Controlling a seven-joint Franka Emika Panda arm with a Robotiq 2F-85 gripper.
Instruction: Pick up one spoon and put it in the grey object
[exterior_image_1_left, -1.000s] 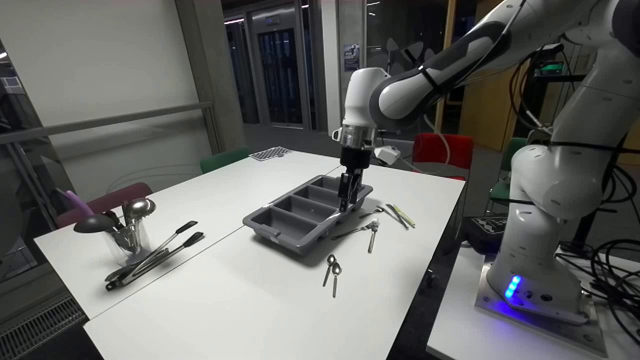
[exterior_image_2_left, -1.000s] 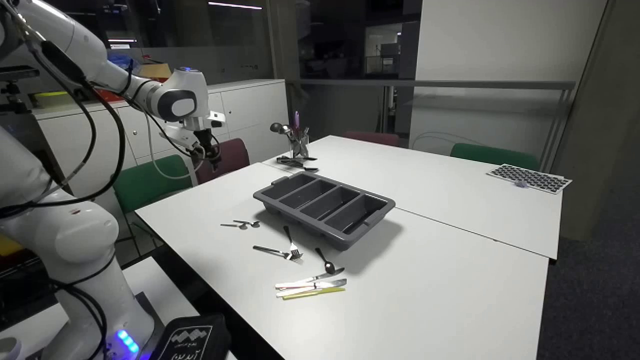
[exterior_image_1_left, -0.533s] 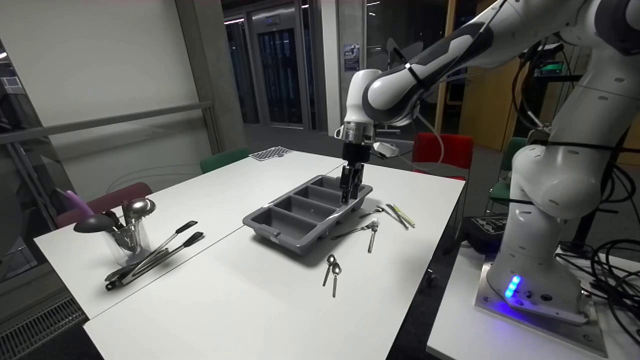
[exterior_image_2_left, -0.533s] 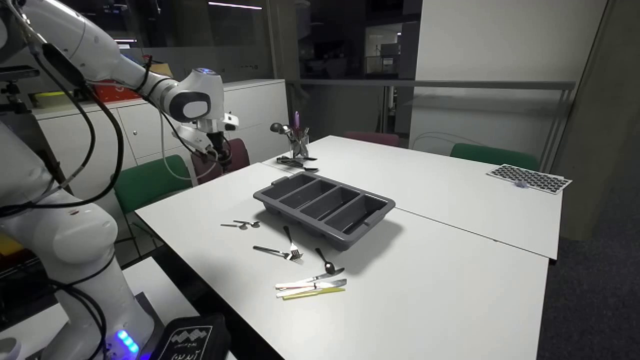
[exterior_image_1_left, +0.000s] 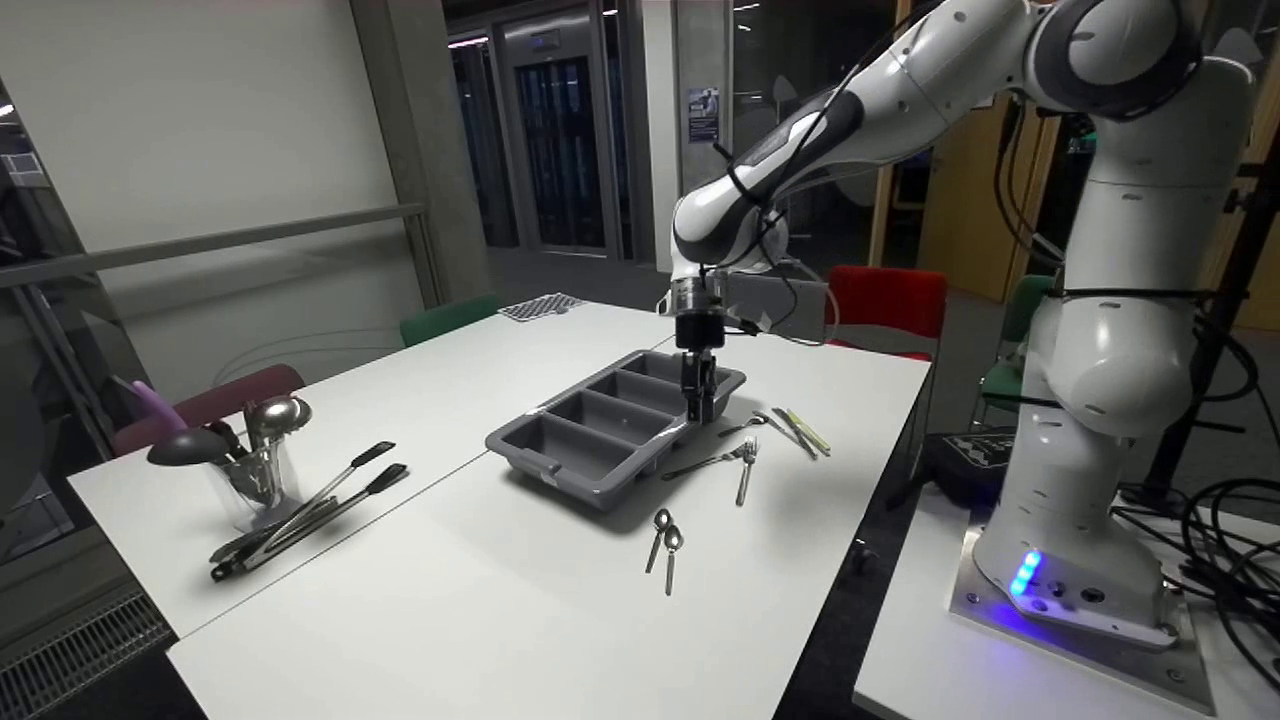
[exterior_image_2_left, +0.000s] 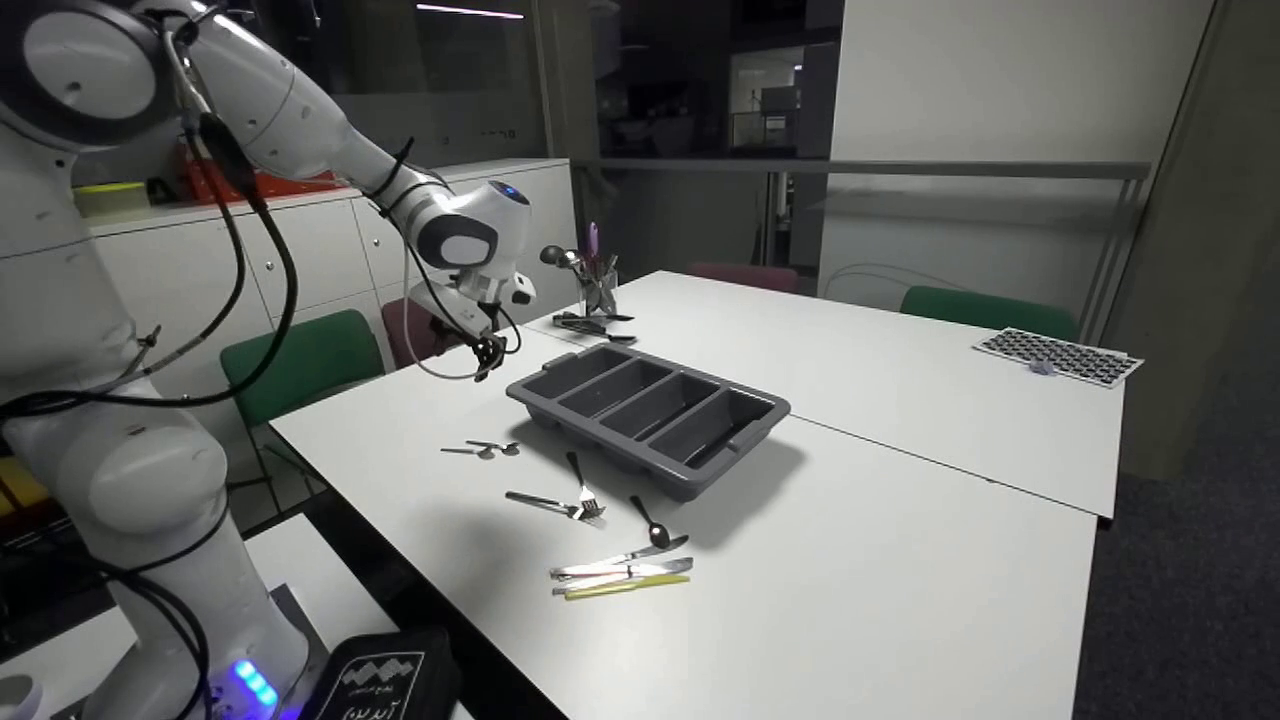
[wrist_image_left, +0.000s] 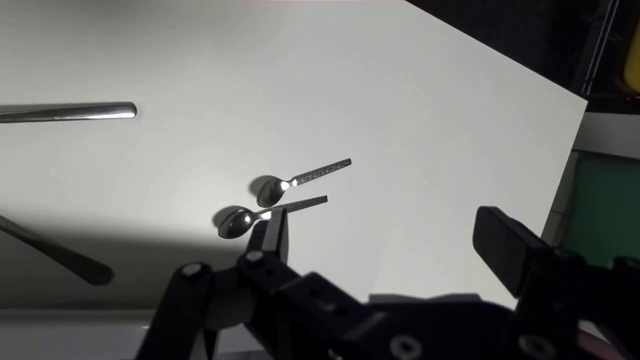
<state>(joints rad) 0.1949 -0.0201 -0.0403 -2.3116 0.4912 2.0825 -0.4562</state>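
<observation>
Gripper (wrist_image_left: 383, 215): its two jaws are spread wide apart. It hangs in the air above the table (exterior_image_2_left: 900, 560), near the grey tray (exterior_image_2_left: 640, 450), apart from all the spoons.
First small spoon (wrist_image_left: 306, 177): flat on the table, near a corner of the grey tray.
Second small spoon (wrist_image_left: 239, 222): just beside the first one, by the same corner of the grey tray. In the wrist view, a jaw tip hides a bit of its handle.
Grey tray: sits on the table and has four long slots.
Forks (exterior_image_2_left: 545, 501): two of them, beside the long side of the grey tray, heads close together.
Third spoon (exterior_image_2_left: 658, 535): by that same long side, near the grey tray's other end.
Knives (exterior_image_2_left: 668, 567): in a bunch, farther from the grey tray than the third spoon; one has yellow on it.
Tongs (exterior_image_1_left: 315, 516): on the table, well apart from the grey tray.
Glass cup (exterior_image_1_left: 285, 492): just beside the tongs, well apart from the grey tray, with kitchen tools (exterior_image_1_left: 280, 412) standing in it.
</observation>
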